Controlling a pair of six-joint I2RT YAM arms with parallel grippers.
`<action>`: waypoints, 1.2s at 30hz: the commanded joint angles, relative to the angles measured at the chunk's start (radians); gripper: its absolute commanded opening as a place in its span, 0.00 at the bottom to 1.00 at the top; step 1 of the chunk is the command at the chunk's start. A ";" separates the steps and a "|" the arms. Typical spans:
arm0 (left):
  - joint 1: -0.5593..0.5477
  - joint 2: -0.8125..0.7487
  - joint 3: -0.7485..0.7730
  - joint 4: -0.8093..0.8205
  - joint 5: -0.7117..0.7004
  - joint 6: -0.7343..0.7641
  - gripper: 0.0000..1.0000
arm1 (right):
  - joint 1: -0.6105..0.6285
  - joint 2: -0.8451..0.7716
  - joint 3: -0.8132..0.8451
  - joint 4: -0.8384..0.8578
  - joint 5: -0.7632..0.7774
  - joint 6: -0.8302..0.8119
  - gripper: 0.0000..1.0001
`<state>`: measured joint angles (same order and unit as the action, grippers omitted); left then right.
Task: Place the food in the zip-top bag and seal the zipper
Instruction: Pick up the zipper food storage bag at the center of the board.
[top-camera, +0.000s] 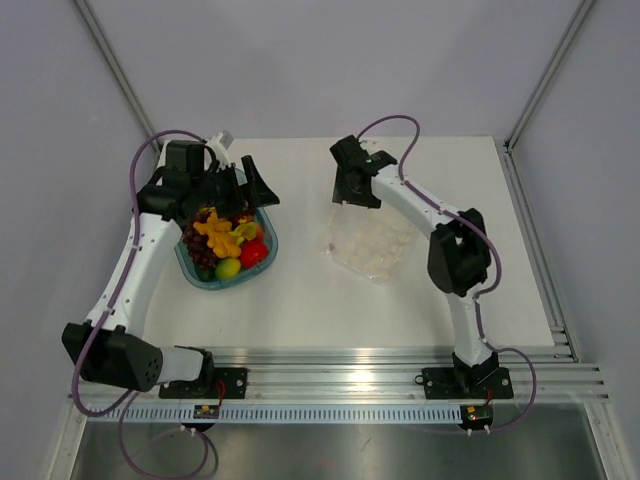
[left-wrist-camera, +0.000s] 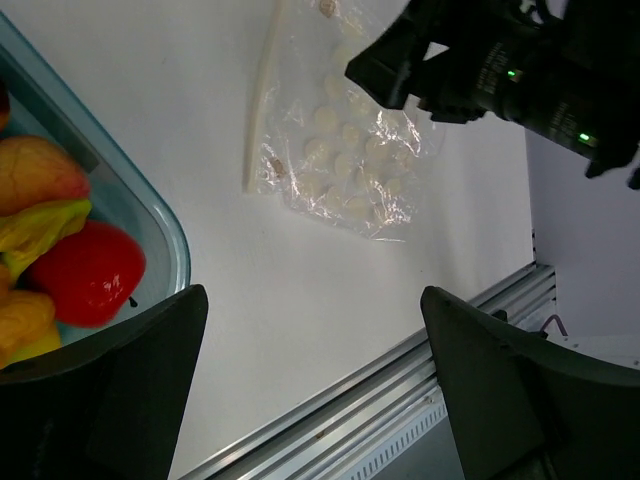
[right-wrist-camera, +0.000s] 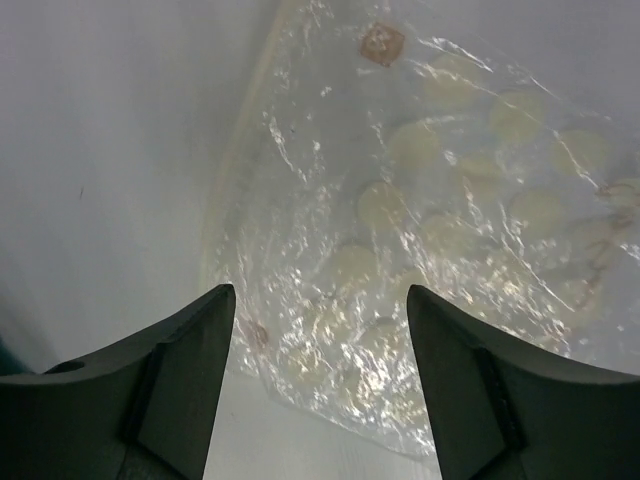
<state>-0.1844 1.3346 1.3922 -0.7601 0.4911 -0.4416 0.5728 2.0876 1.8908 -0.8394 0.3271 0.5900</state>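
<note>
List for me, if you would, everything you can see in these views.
bowl: one, translucent blue-green, left part of the table.
food: a heap, too piled to count; orange, yellow, red, green, purple; all in the bowl.
zip-top bag: one, clear with pale round spots, lying flat right of centre; no toy food in it.
zipper: one, pale strip, along the bag's edge that faces the bowl.
table: one, white, under everything.
rail: silver metal, along the table's near edge.
left gripper: one, black, open, above the bowl's far side.
right gripper: one, black, open, over the bag's far end.
</note>
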 joint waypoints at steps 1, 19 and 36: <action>0.003 -0.086 -0.015 -0.041 -0.074 0.001 0.91 | 0.047 0.152 0.244 -0.150 0.110 0.062 0.77; 0.003 -0.186 -0.096 -0.058 -0.111 0.017 0.90 | 0.064 0.506 0.550 -0.228 0.148 0.073 0.65; -0.044 -0.160 -0.226 0.033 -0.060 -0.043 0.88 | 0.064 -0.050 -0.133 0.136 -0.020 -0.035 0.00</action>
<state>-0.1974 1.1629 1.1904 -0.8108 0.3943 -0.4503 0.6365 2.2639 1.8763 -0.8604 0.3691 0.5941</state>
